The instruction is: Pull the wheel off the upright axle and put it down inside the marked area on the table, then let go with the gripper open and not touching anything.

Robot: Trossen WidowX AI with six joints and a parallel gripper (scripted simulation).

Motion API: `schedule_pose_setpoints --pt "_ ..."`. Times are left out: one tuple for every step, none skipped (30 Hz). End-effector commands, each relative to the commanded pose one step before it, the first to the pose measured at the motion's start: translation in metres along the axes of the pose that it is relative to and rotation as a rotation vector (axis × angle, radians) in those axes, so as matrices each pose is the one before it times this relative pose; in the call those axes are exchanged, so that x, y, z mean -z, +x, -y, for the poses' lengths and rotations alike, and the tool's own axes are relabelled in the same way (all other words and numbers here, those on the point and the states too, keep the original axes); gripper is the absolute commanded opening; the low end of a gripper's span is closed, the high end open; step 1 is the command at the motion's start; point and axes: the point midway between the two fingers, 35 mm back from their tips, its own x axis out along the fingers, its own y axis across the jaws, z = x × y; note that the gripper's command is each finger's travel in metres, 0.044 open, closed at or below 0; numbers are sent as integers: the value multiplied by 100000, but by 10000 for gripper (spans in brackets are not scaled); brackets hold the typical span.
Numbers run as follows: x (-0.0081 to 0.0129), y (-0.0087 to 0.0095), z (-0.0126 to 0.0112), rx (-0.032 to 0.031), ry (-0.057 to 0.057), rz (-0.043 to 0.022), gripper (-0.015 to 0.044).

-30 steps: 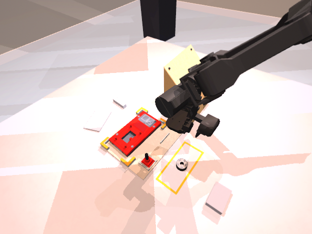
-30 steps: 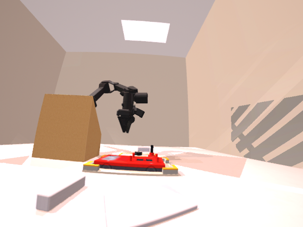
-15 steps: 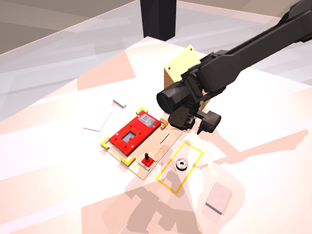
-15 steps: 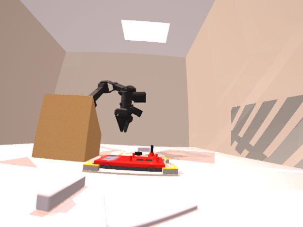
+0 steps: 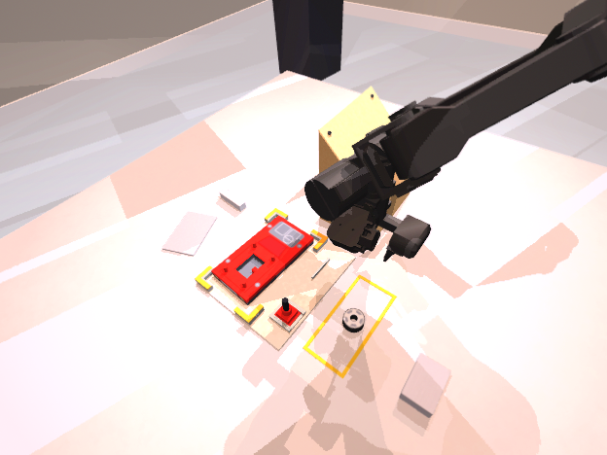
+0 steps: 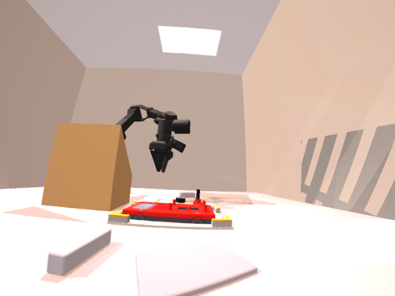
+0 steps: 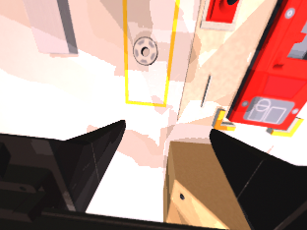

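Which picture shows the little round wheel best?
The wrist view: the small black round wheel lies whole inside the yellow marked rectangle, beside the bare black axle. The top view also shows it, smaller. The exterior view shows only a dark sliver behind the red car body.

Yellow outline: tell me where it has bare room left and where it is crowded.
Inside the yellow outline the wheel sits mid-rectangle; both ends are bare, the near end larger. Crowded on the side of the axle stand and red chassis.
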Motion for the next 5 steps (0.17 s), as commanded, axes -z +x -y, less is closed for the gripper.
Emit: schedule_pose_setpoints --pt "52 -29 -29 73 -406 23 440" --pt "0 0 0 0 0 0 440" --pt "0 0 0 0 0 0 440" --pt "0 0 0 0 0 0 440" --pt "0 0 0 0 0 0 440"
